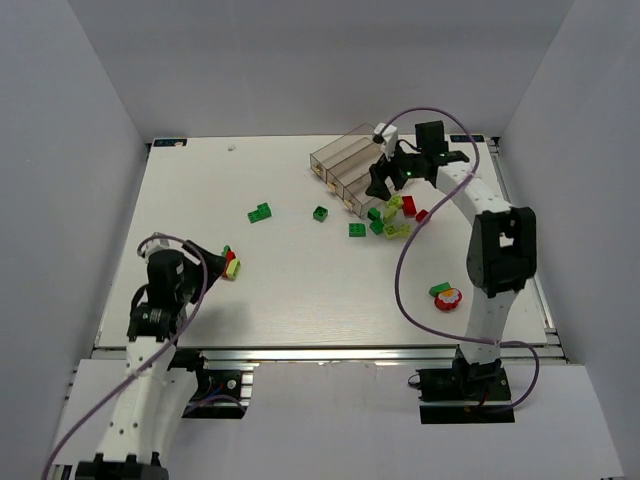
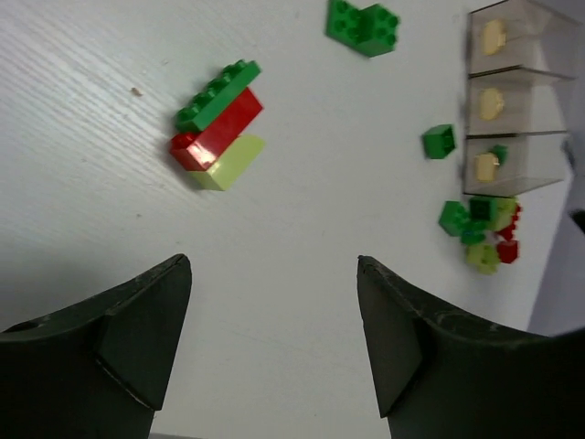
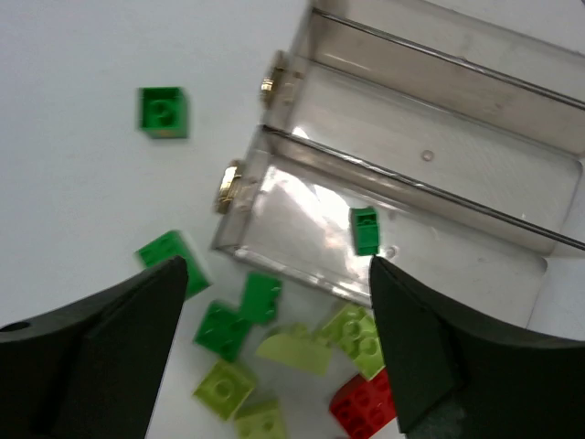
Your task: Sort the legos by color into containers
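The clear three-compartment tray (image 1: pixel 345 160) lies at the back right of the table. My right gripper (image 1: pixel 381 186) hovers open over its near end. In the right wrist view that gripper (image 3: pixel 279 271) holds nothing. One dark green brick (image 3: pixel 365 229) lies inside the nearest compartment (image 3: pixel 302 215). Beside the tray is a pile of dark green (image 3: pixel 239 311), lime (image 3: pixel 294 347) and red (image 3: pixel 366 404) bricks. My left gripper (image 2: pixel 274 274) is open and empty on the left of the table. A green-red-lime stack (image 2: pixel 219 123) lies just ahead of it.
Loose green bricks lie mid-table: a joined pair (image 1: pixel 260 212), a single (image 1: pixel 320 213) and another (image 1: pixel 357 230). A red and yellow round piece with a green brick (image 1: pixel 445 296) sits by the right arm. White walls enclose the table on three sides.
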Tool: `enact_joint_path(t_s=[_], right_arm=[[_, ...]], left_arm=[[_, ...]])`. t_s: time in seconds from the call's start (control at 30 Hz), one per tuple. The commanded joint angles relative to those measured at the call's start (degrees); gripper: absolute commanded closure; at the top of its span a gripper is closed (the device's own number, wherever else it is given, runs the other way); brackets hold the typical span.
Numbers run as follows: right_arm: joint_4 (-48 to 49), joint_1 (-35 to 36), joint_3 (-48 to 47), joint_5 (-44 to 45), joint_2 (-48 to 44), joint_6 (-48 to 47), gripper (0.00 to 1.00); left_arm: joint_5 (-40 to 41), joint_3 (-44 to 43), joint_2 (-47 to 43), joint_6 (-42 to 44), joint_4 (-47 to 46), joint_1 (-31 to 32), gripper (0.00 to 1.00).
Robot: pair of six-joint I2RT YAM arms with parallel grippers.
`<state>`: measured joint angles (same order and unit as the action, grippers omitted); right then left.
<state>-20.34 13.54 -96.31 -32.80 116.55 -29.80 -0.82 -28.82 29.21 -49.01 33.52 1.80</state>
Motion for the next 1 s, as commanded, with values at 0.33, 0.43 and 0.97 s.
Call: enact_joint_path(t_s=[0.33,0.43,0.97], right_arm=[[4.34,1.31,24.15,-13.52,-27.34,-7.21,0.11],[4.95,1.31,24.59,-13.0,-27.52,-5.18,0.11],[6.36,1.31,25.3,-13.52,-26.55,-3.51,0.11]], left_arm=[[9.26,-24.6,39.32,5.5,11.39,-0.13,0.02],[7.68,-30.23,46.17,9.45,12.36,0.3,0.02],[15.39,-38.42,63.68,28.53,17.54,14.54,0.02]])
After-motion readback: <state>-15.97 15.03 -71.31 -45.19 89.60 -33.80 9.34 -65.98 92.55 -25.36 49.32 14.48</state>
